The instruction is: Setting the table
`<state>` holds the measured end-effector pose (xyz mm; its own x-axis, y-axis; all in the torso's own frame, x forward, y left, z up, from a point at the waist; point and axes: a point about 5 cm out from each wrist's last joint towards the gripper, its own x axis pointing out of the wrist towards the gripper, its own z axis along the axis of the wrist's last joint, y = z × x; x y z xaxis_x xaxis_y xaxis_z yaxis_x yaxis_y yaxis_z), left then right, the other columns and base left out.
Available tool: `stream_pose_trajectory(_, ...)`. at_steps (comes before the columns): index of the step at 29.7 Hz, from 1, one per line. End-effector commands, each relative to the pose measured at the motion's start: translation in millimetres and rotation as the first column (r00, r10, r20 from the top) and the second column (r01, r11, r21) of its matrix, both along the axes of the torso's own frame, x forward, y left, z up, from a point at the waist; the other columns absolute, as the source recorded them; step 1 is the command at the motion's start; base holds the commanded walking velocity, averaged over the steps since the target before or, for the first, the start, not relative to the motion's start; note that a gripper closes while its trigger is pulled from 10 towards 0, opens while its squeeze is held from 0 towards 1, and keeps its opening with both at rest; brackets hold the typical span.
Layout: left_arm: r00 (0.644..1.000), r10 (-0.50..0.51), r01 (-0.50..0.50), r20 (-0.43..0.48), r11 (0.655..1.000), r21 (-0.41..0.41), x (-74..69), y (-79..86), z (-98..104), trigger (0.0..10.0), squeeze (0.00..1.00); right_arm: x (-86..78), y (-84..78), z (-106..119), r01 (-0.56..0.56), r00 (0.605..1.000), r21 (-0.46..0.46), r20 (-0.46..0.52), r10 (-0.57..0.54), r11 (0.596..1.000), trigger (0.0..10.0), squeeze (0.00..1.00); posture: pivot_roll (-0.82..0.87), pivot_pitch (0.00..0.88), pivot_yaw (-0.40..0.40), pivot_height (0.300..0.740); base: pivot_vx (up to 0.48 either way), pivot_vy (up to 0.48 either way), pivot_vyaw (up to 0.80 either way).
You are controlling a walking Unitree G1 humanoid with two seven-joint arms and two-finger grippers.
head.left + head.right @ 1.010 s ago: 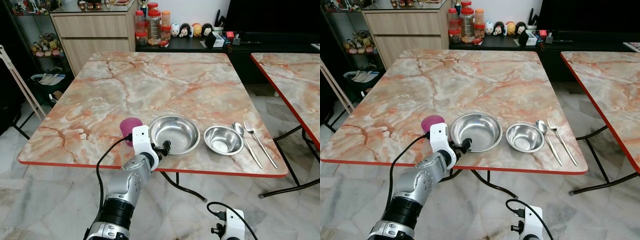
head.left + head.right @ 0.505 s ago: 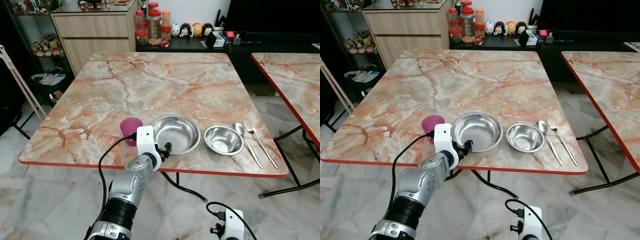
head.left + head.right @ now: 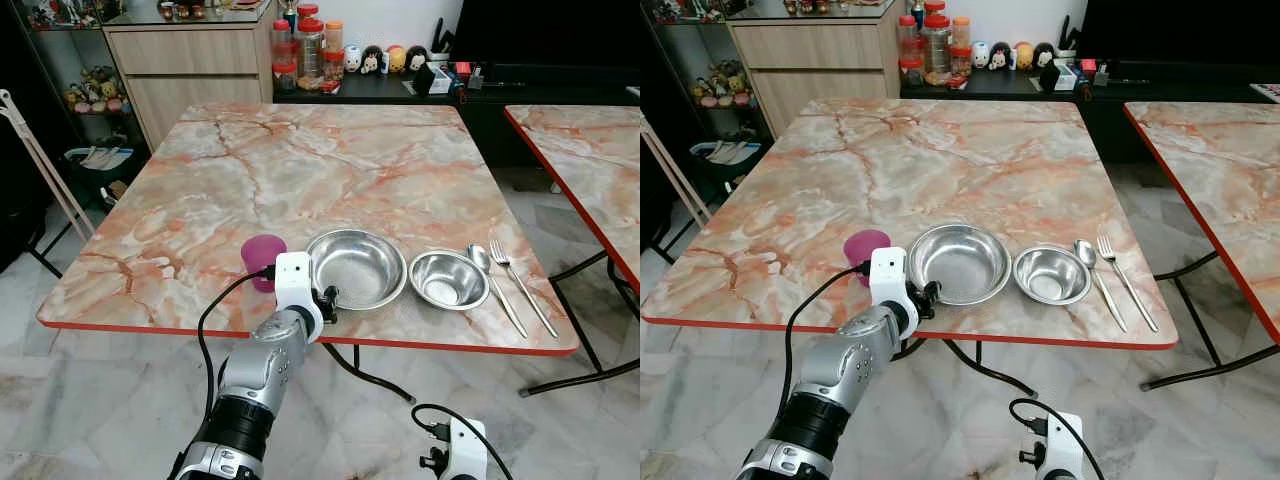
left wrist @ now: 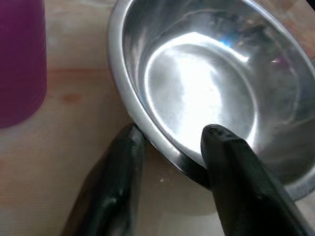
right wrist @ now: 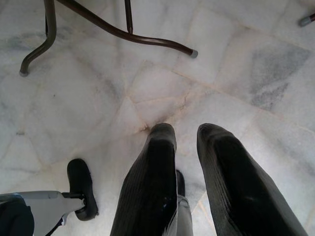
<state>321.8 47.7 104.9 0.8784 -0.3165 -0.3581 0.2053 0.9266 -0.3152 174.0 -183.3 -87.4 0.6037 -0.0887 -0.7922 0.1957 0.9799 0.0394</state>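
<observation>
A large steel bowl (image 3: 360,265) sits near the front edge of the marble table (image 3: 300,150). My left gripper (image 3: 328,298) is at its near-left rim. In the left wrist view, one finger lies against the outer wall and the other reaches inside, so the gripper (image 4: 172,132) is open astride the rim of the bowl (image 4: 206,88). A magenta cup (image 3: 263,258) stands just left of the bowl. On its right come a small steel bowl (image 3: 449,280), then a spoon (image 3: 490,280) and a fork (image 3: 515,280). My right gripper (image 5: 187,130) hangs open over the floor.
A second marble table (image 3: 590,140) stands to the right across a narrow gap. Behind are a wooden cabinet (image 3: 190,60) and a low dark shelf with jars (image 3: 305,45) and figurines. Metal table legs (image 5: 123,34) cross the tiled floor under the table.
The left gripper and the large bowl have shifted slightly right, narrowing the gap to the small bowl. The cup, cutlery and right arm stay put.
</observation>
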Motion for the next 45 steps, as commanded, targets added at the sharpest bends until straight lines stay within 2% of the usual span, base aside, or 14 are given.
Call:
stream_pose_trajectory(1,1.000,-0.002,0.003,-0.016,1.000,0.024,-0.9,-0.2,-2.1,0.0,0.00,1.0,0.4,0.3,0.010,1.000,0.001,0.001,-0.010,1.000,10.0,0.00,0.03,0.000,0.010,0.740,0.000,0.000,0.00)
stream_pose_trajectory(24,0.994,0.107,-0.107,-0.021,0.994,0.002,1.0,11.7,-4.8,0.0,0.00,3.9,0.2,1.6,-0.001,1.000,-0.005,0.005,0.001,1.000,10.0,0.00,0.04,0.000,-0.001,0.740,0.000,0.000,0.00)
stream_pose_trajectory(29,0.992,0.124,-0.124,0.007,0.992,-0.037,2.9,12.1,-0.2,0.0,0.00,4.2,-0.1,1.8,-0.003,1.000,-0.005,0.005,0.003,1.000,10.0,0.00,0.04,0.000,-0.002,0.740,0.000,0.000,0.00)
stream_pose_trajectory(31,0.988,0.145,-0.139,0.055,0.986,-0.095,5.0,12.1,8.7,0.0,0.00,4.3,-0.2,1.8,-0.002,1.000,-0.005,0.005,0.002,1.000,10.0,0.00,0.03,0.000,-0.002,0.740,0.000,0.000,0.00)
stream_pose_trajectory(32,0.982,0.159,-0.141,0.100,0.976,-0.164,6.6,11.9,17.6,0.0,0.00,4.3,-0.2,1.9,-0.002,1.000,-0.005,0.006,0.002,1.000,10.0,0.00,0.03,0.000,-0.003,0.740,0.000,0.000,0.00)
stream_pose_trajectory(33,0.982,0.159,-0.141,0.100,0.976,-0.164,6.6,11.9,17.6,0.0,0.00,4.3,-0.2,1.9,-0.002,1.000,-0.005,0.006,0.002,1.000,10.0,0.00,0.03,0.000,-0.003,0.740,0.000,0.000,0.00)
stream_pose_trajectory(34,0.979,0.164,-0.138,0.121,0.971,-0.197,7.1,11.8,21.6,0.0,0.00,4.3,-0.2,1.9,-0.001,1.000,-0.005,0.006,0.001,1.000,10.0,0.00,0.03,0.000,-0.003,0.740,0.000,0.000,0.00)
stream_pose_trajectory(35,0.971,0.161,-0.109,0.175,0.957,-0.270,7.2,10.1,32.3,1.8,0.00,4.3,-0.4,1.9,0.000,1.000,-0.005,0.006,0.000,1.000,10.0,0.00,0.04,0.000,-0.005,0.740,0.000,0.000,0.00)
stream_pose_trajectory(36,0.968,0.165,-0.107,0.189,0.952,-0.285,7.1,10.1,35.2,4.9,0.00,4.3,-0.4,1.9,0.000,1.000,-0.005,0.006,0.000,1.000,10.0,0.00,0.04,0.000,-0.004,0.740,0.000,0.000,0.00)
stream_pose_trajectory(37,0.966,0.167,-0.102,0.197,0.947,-0.304,6.9,9.8,37.0,10.0,0.00,4.2,-0.4,1.8,0.000,1.000,-0.005,0.005,0.000,1.000,10.0,0.00,0.03,0.000,-0.004,0.740,0.000,0.000,0.00)
stream_pose_trajectory(43,0.966,0.169,-0.080,0.193,0.913,-0.400,4.9,9.3,36.8,10.0,0.00,4.5,-0.8,2.0,0.001,1.000,-0.004,0.007,-0.001,1.000,10.0,0.00,0.03,0.000,-0.002,0.740,0.000,0.000,0.00)
stream_pose_trajectory(45,0.967,0.189,-0.092,0.172,0.886,-0.454,4.3,11.5,35.4,10.0,0.00,4.5,-1.2,2.1,0.000,1.000,-0.004,0.007,0.000,1.000,10.0,0.00,0.03,0.000,-0.002,0.740,0.000,0.000,0.00)
